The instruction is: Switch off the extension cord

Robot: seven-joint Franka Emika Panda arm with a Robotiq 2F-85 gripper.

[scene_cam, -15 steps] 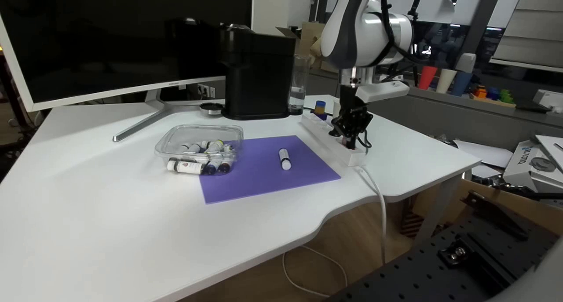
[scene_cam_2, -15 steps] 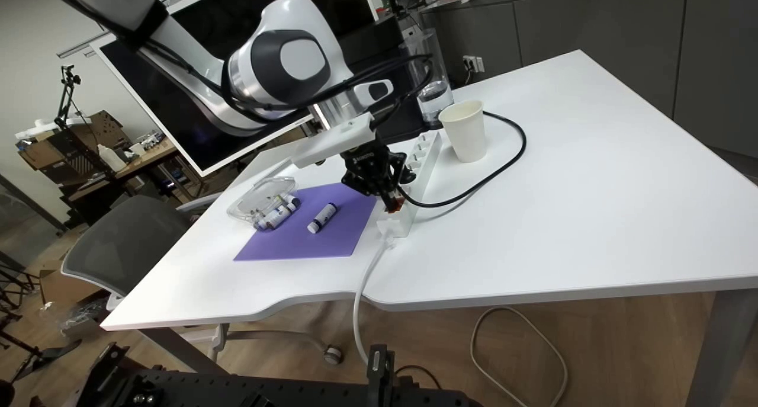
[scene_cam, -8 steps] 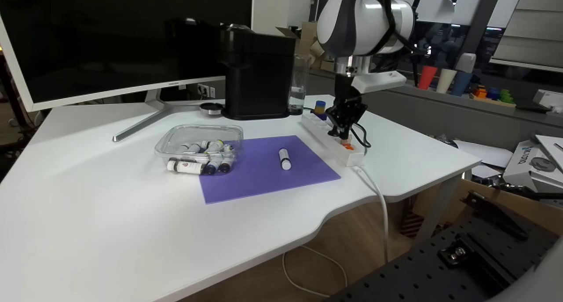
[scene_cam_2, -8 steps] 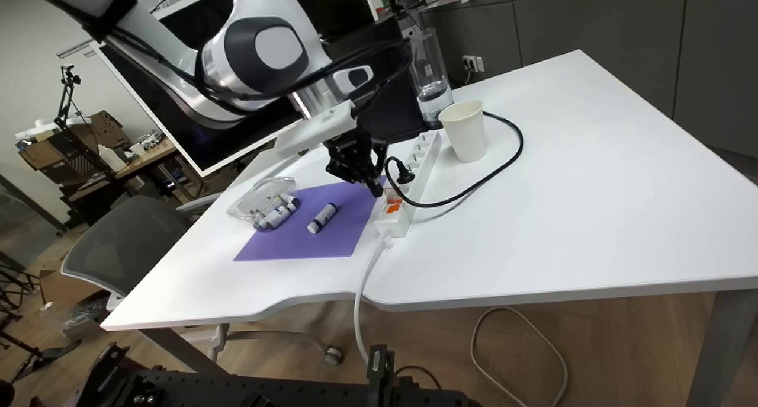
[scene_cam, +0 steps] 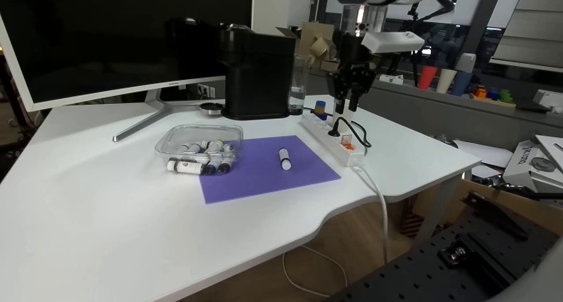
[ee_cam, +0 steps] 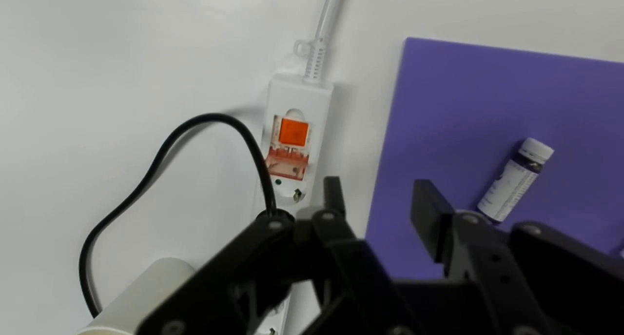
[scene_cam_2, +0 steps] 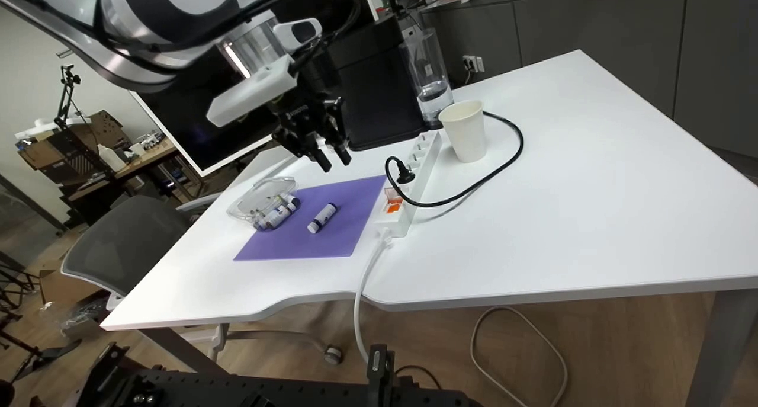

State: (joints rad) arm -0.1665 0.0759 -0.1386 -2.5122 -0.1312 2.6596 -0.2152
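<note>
The extension cord is a long white power strip, seen in both exterior views and in the wrist view. Its red-orange switch is uncovered near the cable end, with a clear reddish flap standing open beside it. A black plug sits in a socket; in the wrist view my gripper mostly hides it. My gripper is open and empty, its fingers apart. In both exterior views it hangs well above the table, clear of the strip.
A purple sheet with a small white-labelled bottle lies beside the strip. A clear box of bottles, a white cup, a glass, a black machine and a monitor stand around. A black cable loops beside the strip.
My gripper was low at the strip's switch end, covering the switch. It has lifted up and away from the strip, its fingers now apart; the switch and open flap are exposed.
</note>
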